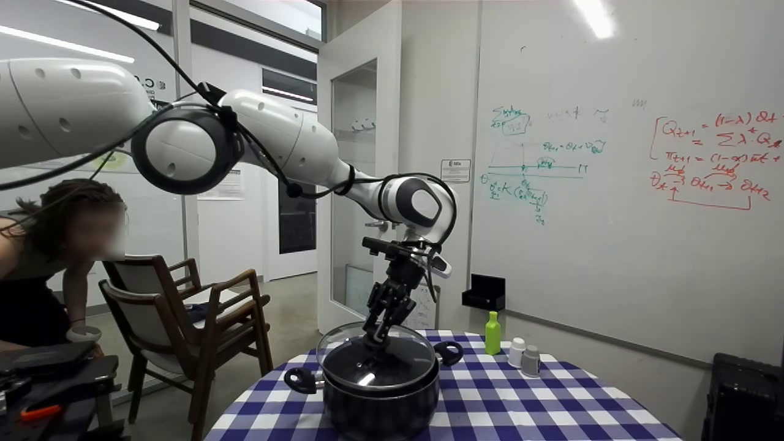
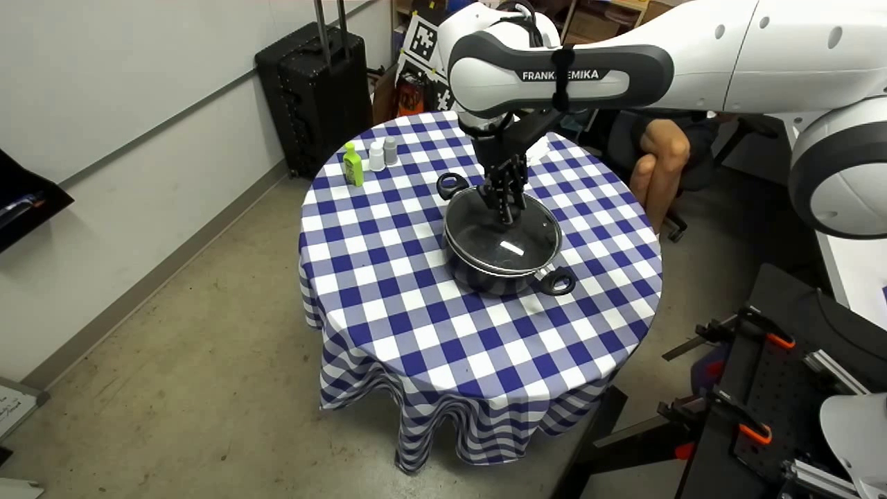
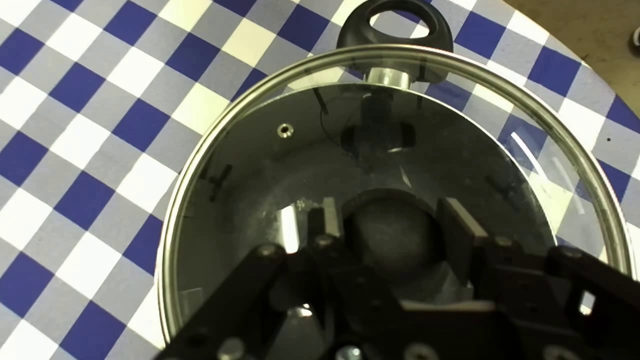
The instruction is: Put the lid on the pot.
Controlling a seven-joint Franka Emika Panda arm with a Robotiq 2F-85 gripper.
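Note:
The lid (image 1: 407, 361) is a round see-through glass disc with a metal rim and a dark knob; it also shows in an exterior view (image 2: 530, 239). The pot (image 1: 380, 418), wide and black with two side handles, stands on the table below it. The lid is over the pot, tilted, its far side raised, with rims not flush. My gripper (image 1: 376, 335) points down at the lid's centre. In the wrist view its fingers (image 3: 395, 220) stand on both sides of the knob, close against it. The pot's rim shows through the glass, offset from the lid's rim (image 3: 182, 215).
The pot stands on a round table with a blue-and-white checked cloth (image 2: 443, 333). A green bottle (image 1: 493, 334), a white shaker (image 1: 516, 353) and a grey shaker (image 1: 531, 361) stand near the table's edge. A whiteboard wall (image 1: 612, 257) rises behind them.

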